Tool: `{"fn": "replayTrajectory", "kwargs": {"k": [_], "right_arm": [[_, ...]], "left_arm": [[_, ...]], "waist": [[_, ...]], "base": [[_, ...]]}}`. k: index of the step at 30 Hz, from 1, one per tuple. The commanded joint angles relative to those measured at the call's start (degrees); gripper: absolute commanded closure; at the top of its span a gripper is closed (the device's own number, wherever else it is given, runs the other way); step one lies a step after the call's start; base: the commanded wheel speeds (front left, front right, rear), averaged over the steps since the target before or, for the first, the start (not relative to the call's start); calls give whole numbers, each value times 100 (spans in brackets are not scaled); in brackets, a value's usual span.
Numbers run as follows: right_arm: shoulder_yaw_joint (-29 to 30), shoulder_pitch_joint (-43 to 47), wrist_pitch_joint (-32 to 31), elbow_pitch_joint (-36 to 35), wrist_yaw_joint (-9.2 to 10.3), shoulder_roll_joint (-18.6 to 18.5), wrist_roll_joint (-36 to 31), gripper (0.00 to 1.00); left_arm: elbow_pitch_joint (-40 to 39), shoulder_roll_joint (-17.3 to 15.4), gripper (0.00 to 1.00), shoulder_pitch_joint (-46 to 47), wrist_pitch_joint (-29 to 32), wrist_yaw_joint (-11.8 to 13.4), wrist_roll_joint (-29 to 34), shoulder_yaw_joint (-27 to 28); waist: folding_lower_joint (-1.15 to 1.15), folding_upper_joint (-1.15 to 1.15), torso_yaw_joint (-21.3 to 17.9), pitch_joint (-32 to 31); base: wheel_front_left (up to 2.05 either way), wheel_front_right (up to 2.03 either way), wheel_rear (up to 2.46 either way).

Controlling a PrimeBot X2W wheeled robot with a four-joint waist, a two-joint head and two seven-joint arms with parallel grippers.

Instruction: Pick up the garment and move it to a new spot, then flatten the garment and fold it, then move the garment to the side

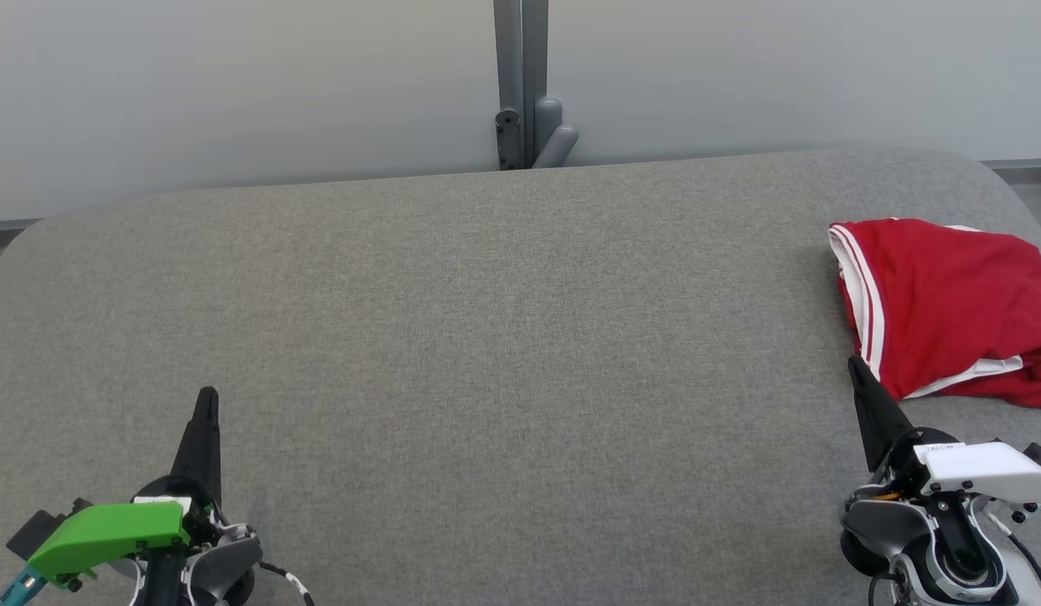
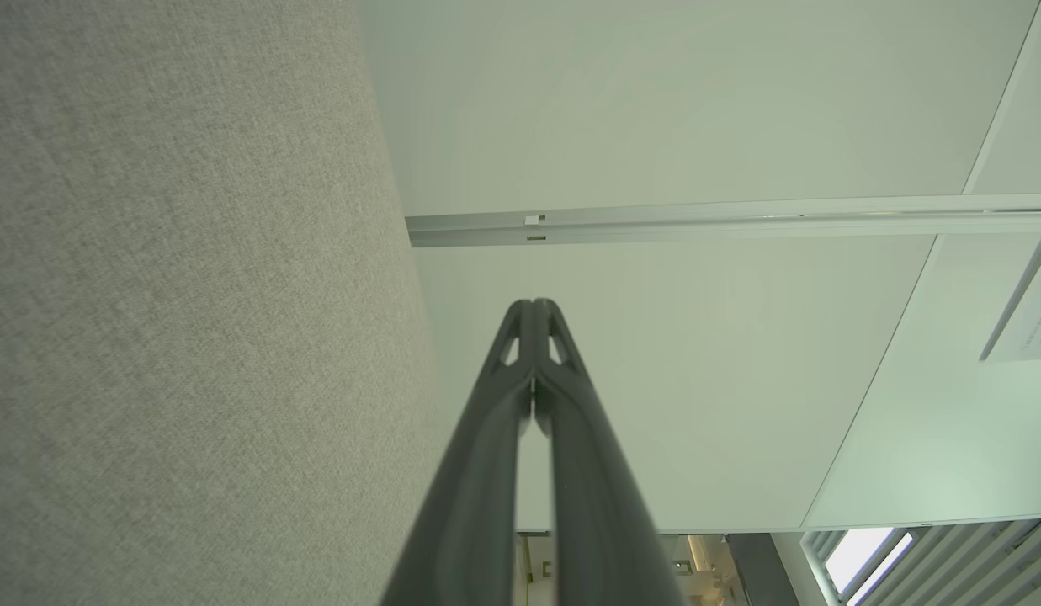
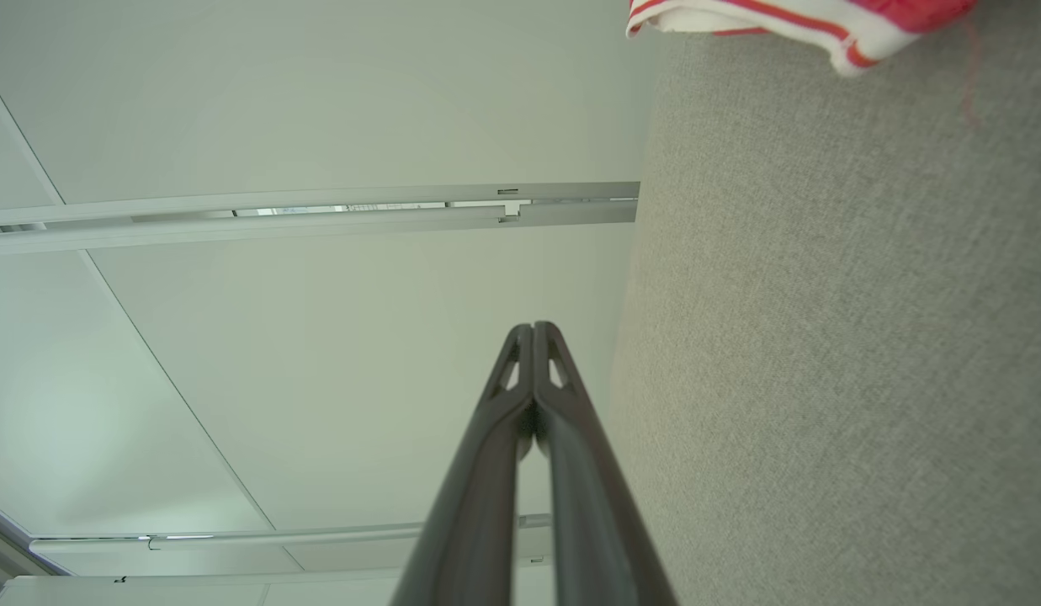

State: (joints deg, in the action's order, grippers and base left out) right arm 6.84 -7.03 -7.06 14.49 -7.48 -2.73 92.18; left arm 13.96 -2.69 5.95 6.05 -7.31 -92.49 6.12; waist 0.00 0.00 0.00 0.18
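Note:
The garment is red with white trim and lies folded in a compact bundle at the table's far right edge. Its striped hem shows at the top of the right wrist view. My right gripper is shut and empty, its tip just beside the garment's near left corner. In its own wrist view the right gripper has both fingers pressed together. At the lower left my left gripper is shut and empty too, far from the garment, and the left gripper in the left wrist view shows both fingers meeting.
A grey fabric-covered table spans the view, with rounded far corners. Behind it stands a pale wall with a grey vertical post. The garment reaches the table's right edge.

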Motion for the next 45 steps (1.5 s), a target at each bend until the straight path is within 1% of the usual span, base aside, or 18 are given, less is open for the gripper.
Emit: {"fn": "replayTrajectory", "kwargs": {"k": [1, 45], "right_arm": [[14, 82, -11, -26, -2, -28, 30, 100], [14, 82, -11, -26, -2, -28, 30, 100]], "left_arm": [[-5, -36, 100, 52, 22, -39, 4, 29], [-3, -36, 100, 52, 22, -38, 4, 28]], "waist": [[0, 0, 0, 0], [0, 0, 0, 0]], "base": [[0, 0, 0], [0, 0, 0]]}}
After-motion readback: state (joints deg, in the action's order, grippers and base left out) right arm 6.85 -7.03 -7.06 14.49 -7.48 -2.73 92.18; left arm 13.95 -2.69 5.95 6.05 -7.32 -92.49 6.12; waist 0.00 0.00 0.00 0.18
